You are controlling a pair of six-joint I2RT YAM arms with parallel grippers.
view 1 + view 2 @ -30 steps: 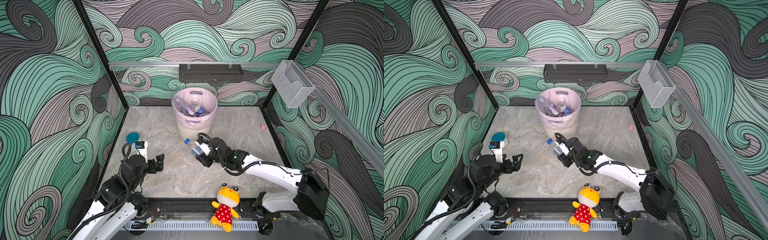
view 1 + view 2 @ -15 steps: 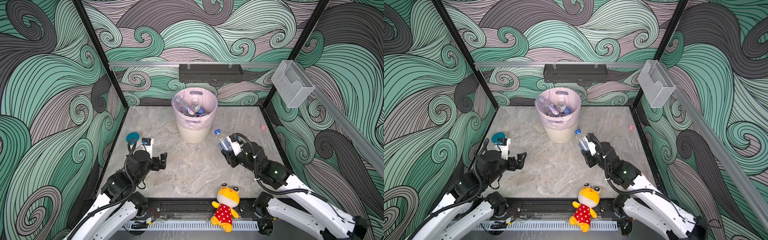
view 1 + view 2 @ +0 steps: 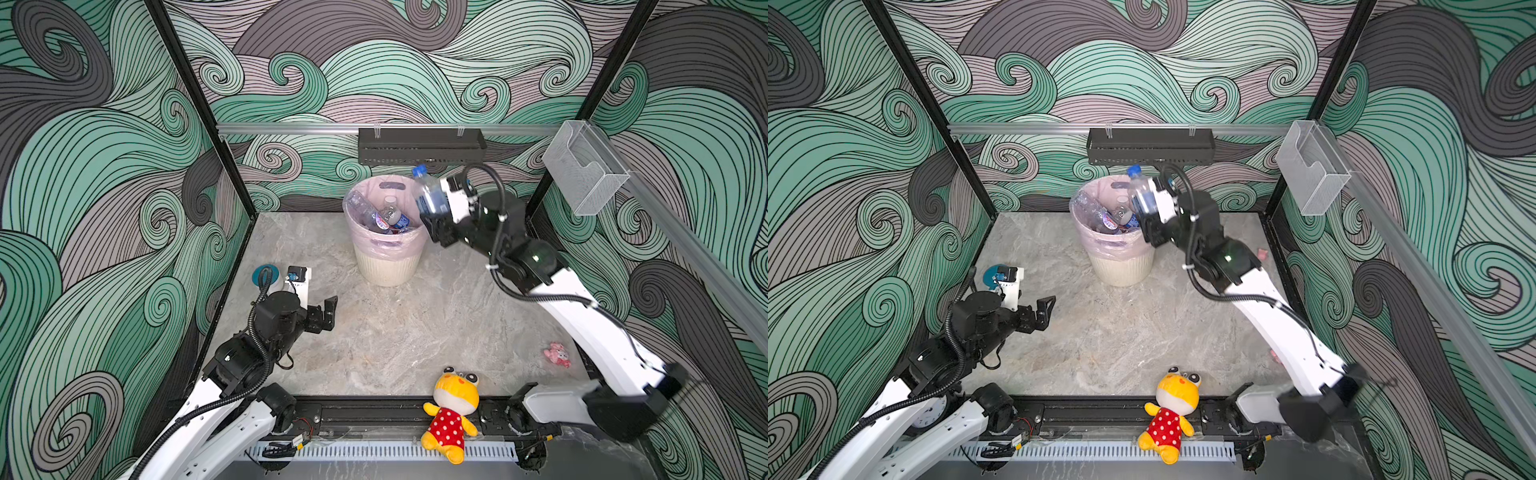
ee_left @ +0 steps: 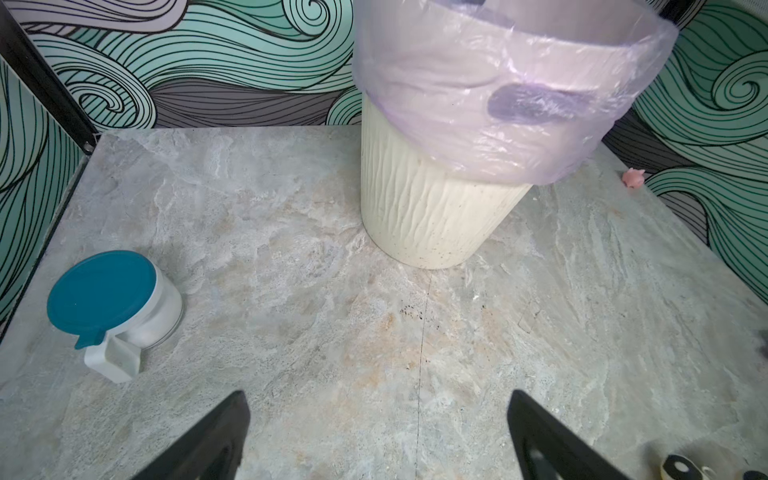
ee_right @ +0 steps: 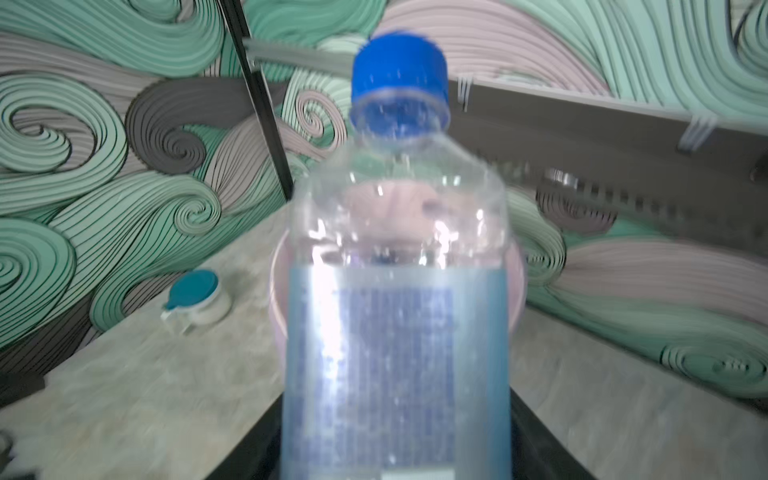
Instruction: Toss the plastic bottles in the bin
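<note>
Pointing cap-up, nearly upright: bottle (image 3: 430, 198) by the bin (image 3: 386, 266).

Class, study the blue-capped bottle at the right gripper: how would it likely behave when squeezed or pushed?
The bottle looks clear and nearly empty, so probably light for its size. Its see-through plastic wall may dent under a squeeze. Round and smooth, it would likely roll if pushed lying on the table.

Both top views: high over the near edge of the table (image 3: 395, 332), tilted down, whole table shared (stereo pair, near-identical). Left wrist cam: low, facing the bin (image 4: 436, 216) and far edge. Right wrist cam: tight behind a bottle (image 5: 395, 332), bin beyond.
</note>
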